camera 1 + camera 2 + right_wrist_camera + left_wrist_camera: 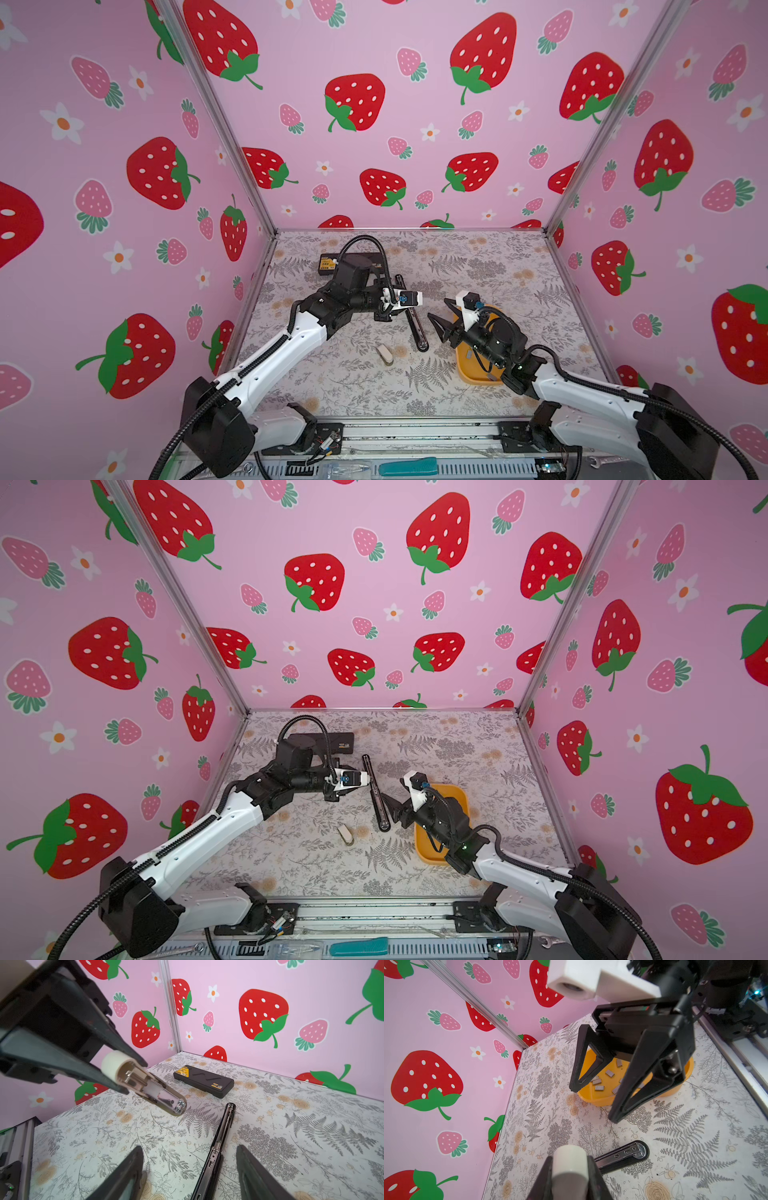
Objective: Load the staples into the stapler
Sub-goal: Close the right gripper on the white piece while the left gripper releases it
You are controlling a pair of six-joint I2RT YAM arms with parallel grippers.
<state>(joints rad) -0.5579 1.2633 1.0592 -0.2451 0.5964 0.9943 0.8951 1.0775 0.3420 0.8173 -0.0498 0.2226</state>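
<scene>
Currently: left gripper [135,1078] clamped tight on small white stapler [149,1086], off the table [291,1126]; right gripper [188,1148] spread wide, holding nothing; staples [609,1073] lying loose in yellow tray [591,1101] near right gripper.

Gry staples [599,1087], orange tray [593,1102], wht stapler [569,1164], pink strawberry walls [291,62], fern-print tbl [353,382]

Floral table [519,291] bears black stapler [415,328], white stapler [385,354], yellow tray [469,375], black case [326,264].

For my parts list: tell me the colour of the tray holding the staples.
Yellow-orange tray, best in the left wrist view.
</scene>
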